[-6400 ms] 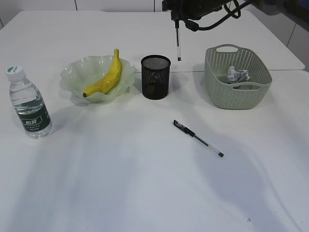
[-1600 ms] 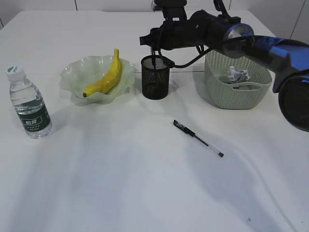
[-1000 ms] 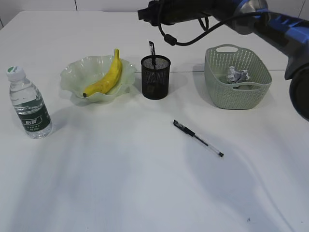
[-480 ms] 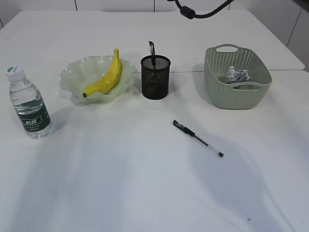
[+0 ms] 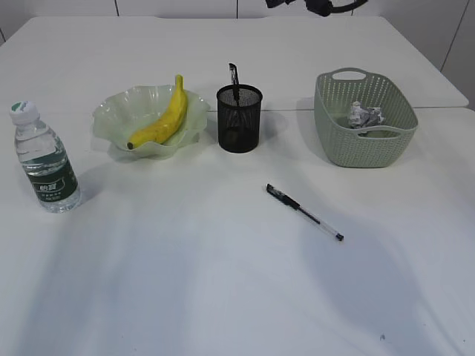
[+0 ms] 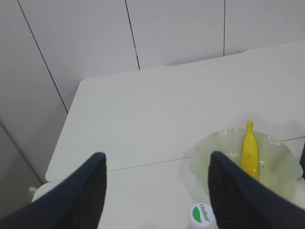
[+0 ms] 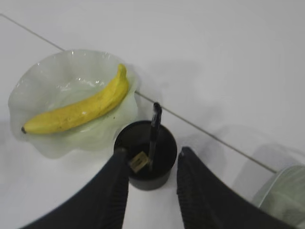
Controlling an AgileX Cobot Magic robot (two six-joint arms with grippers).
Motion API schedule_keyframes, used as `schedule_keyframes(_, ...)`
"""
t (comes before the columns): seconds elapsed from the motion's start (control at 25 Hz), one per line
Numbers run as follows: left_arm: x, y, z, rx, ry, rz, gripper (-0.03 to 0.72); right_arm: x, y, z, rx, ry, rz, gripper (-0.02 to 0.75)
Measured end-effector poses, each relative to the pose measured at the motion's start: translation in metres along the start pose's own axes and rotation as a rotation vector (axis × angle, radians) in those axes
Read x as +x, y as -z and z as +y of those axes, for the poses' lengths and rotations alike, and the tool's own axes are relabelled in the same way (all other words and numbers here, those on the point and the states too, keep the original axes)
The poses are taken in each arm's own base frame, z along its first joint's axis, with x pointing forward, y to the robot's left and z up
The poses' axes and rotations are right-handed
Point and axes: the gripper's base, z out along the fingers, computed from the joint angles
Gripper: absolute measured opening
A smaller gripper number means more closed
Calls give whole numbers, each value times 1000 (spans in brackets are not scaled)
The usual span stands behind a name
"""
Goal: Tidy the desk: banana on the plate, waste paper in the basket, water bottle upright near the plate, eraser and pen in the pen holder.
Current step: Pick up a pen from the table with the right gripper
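Exterior view: a banana (image 5: pixel 165 119) is seen on the plate (image 5: pixel 119 111), one pen (image 5: pixel 234 80) in the pen holder (image 5: pixel 239 119), another pen (image 5: pixel 304 212) on the surface (image 5: pixel 223 282).

Left wrist view: the left gripper (image 6: pixel 157 191) is spread wide, empty, above the water bottle (image 6: pixel 200 215).

Right wrist view: the right gripper (image 7: pixel 151 191) is parted narrowly, empty, above the pen holder.

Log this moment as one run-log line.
black pen in black mesh pen holder | second black pen loose on white table | yellow banana on green plate | right gripper open, empty

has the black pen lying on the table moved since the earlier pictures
No. The black pen with the clear barrel lies at the same spot and slant in front of the black mesh pen holder, as before.
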Motion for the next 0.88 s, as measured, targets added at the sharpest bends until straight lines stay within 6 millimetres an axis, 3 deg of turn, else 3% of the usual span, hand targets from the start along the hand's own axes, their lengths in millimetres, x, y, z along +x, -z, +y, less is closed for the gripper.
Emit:
schedule_keyframes(0.24, 6, 0, 1, -8, 2, 63, 475, 14, 5, 5, -53, 34, 165, 262)
schedule_keyframes(0.56, 11, 2, 2, -21, 3, 145, 475, 18, 7, 0, -7, 81, 212, 262)
schedule_keyframes(0.88, 2, 4, 4, -29, 5, 145, 475, 47, -18, -1, -35, 62, 345, 262)
